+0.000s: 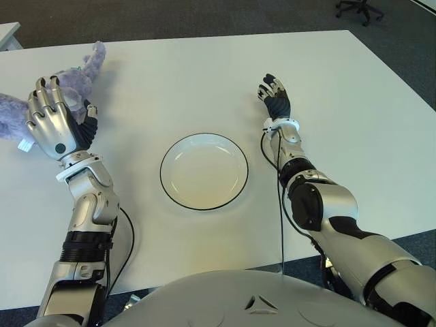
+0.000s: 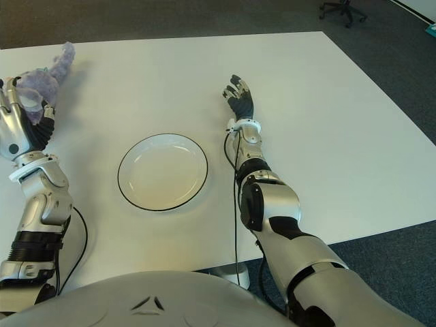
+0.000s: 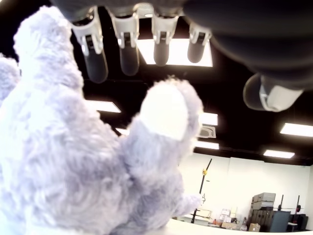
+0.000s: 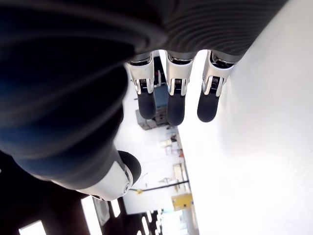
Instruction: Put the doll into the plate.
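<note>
A white plate (image 1: 204, 171) with a thin dark rim is seen in the middle of the white worktop (image 1: 354, 122). Nothing is seen inside the plate.

The doll (image 1: 82, 76), a fluffy purple soft toy, is found far from the plate, on the robot's left, near the far left corner of the worktop. 1 fuzzy part of the doll is poked up toward the far edge, and a small white tag (image 1: 25, 145) is seen at its near end.

The left robot hand (image 1: 53, 117) is held right at the doll, well away from the plate on its left. In the left wrist view, the fingers (image 3: 94, 54) are seen spread wide above the purple fur, with a gap between the fingertips and the doll. The doll is not gripped.

The right robot hand (image 1: 275, 97) is seen on the other side of the plate, a little farther back, over bare worktop. Its fingers (image 4: 174, 100) are kept loose and apart, and nothing is held in them.

An office chair (image 1: 359, 9) is seen on the grey floor, far behind the plate.
</note>
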Action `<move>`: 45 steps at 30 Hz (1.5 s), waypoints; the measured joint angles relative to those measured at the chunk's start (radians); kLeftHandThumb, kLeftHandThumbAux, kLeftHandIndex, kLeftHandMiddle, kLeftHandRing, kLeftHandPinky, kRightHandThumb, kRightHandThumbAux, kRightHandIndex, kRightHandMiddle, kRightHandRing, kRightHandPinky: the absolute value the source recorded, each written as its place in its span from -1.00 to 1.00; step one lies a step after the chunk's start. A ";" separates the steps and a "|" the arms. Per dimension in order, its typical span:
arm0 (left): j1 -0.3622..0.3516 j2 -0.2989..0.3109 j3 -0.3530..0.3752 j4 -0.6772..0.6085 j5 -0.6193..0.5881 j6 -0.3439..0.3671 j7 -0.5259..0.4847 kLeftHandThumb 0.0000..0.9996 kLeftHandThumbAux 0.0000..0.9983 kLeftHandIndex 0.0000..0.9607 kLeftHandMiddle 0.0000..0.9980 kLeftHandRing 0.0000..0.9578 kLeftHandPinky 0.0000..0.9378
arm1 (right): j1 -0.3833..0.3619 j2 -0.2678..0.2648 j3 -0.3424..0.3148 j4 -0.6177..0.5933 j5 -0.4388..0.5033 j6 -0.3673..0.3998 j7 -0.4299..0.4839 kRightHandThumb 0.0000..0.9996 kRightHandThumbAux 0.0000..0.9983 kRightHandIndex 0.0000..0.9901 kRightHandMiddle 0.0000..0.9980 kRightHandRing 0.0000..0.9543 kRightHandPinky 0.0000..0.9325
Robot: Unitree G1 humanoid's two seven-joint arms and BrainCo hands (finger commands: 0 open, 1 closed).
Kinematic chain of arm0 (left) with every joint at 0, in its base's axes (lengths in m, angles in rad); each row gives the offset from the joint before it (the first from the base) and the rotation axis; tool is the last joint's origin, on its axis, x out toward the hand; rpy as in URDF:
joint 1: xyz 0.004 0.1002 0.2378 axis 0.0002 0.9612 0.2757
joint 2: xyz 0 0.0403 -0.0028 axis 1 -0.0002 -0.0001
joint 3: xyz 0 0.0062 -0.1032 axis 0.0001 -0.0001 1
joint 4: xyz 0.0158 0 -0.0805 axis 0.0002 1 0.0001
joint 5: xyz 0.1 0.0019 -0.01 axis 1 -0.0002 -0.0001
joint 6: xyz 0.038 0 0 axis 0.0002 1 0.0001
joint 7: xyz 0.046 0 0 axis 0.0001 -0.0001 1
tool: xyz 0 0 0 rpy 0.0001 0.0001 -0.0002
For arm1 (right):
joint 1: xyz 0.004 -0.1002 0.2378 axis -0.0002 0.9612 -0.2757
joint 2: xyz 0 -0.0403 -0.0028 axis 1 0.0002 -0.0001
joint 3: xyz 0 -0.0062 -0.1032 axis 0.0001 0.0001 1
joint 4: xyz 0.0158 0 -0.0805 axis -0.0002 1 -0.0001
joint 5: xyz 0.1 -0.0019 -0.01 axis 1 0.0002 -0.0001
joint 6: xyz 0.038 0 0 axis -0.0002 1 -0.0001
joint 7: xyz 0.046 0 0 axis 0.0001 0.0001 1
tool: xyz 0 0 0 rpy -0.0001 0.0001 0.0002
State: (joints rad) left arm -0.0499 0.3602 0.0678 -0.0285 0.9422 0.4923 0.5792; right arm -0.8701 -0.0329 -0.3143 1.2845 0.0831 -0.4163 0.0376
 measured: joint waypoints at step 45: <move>-0.055 0.061 0.081 0.126 -0.157 -0.219 0.078 0.27 -0.31 -0.70 -0.69 -0.64 -0.55 | -0.001 0.007 -0.039 0.001 0.023 -0.001 0.028 0.51 0.62 -0.67 -0.72 -0.74 -0.69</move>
State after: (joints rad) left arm -0.1049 0.4207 0.1486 0.0976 0.7848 0.2735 0.6576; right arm -0.8713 -0.0263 -0.3532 1.2852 0.1057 -0.4172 0.0657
